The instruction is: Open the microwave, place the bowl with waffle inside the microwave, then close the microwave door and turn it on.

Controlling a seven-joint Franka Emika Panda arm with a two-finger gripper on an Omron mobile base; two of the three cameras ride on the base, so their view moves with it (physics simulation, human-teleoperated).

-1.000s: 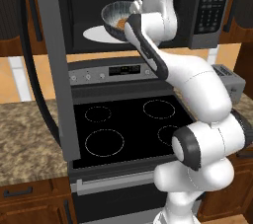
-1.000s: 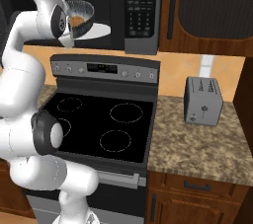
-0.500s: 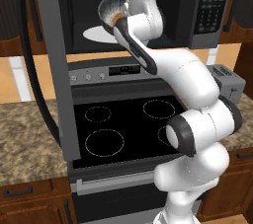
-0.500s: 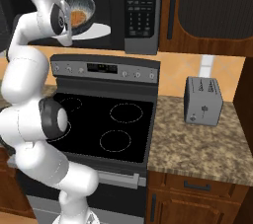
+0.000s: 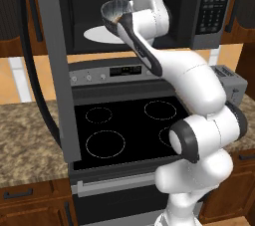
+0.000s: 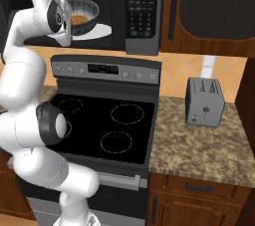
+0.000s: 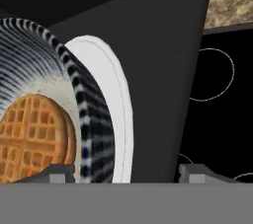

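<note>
Inside the open microwave (image 6: 142, 13), over its white plate (image 5: 99, 35), you have the blue-grey ribbed bowl (image 5: 113, 13) tipped, its mouth facing out toward the stove (image 6: 99, 120). Your orange-brown grid waffle (image 7: 32, 139) lies inside the bowl. From the hand view, your gripper (image 7: 126, 172) has its jaws spread wide, one tip by the waffle, one outside the wall.
</note>
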